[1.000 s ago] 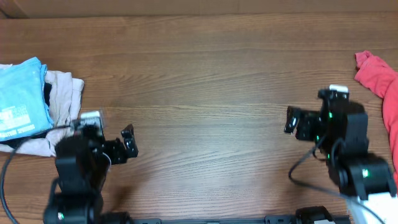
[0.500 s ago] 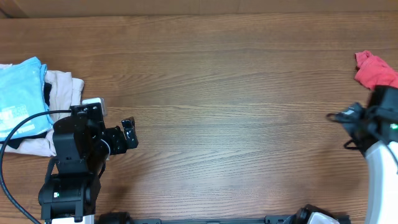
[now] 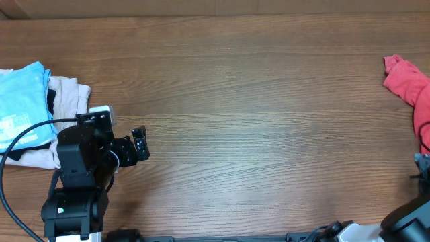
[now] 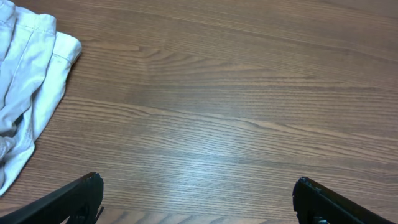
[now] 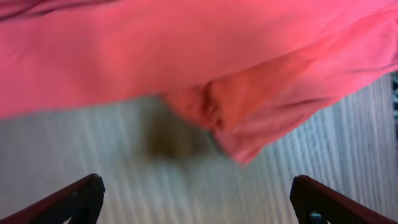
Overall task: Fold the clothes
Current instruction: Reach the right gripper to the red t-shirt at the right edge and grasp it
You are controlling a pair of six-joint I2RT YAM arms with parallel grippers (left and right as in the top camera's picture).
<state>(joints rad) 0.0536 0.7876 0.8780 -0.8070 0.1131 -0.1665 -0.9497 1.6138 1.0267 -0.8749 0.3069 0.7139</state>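
Observation:
The clothes lie in two places. A coral-red T-shirt (image 3: 408, 82) is bunched at the table's right edge, partly cut off by the frame. In the right wrist view it (image 5: 186, 56) fills the upper half, blurred, with a hem corner hanging toward the wood. My right gripper (image 5: 198, 190) is open just short of that corner, nothing between its fingers. A light blue printed tee (image 3: 20, 107) rests on a beige garment (image 3: 68, 101) at the far left. My left gripper (image 3: 140, 144) stands open over bare wood, right of the beige garment (image 4: 25, 74).
The brown wooden table (image 3: 255, 101) stretches between the two piles. A black cable (image 3: 27, 134) runs from the left arm across the beige garment. Only a dark sliver of the right arm (image 3: 406, 222) shows at the overhead view's bottom right corner.
The right arm has swung from the mid-right of the table out to the right edge, by the red T-shirt. The left arm shifted slightly and then held still. Both grippers stayed open.

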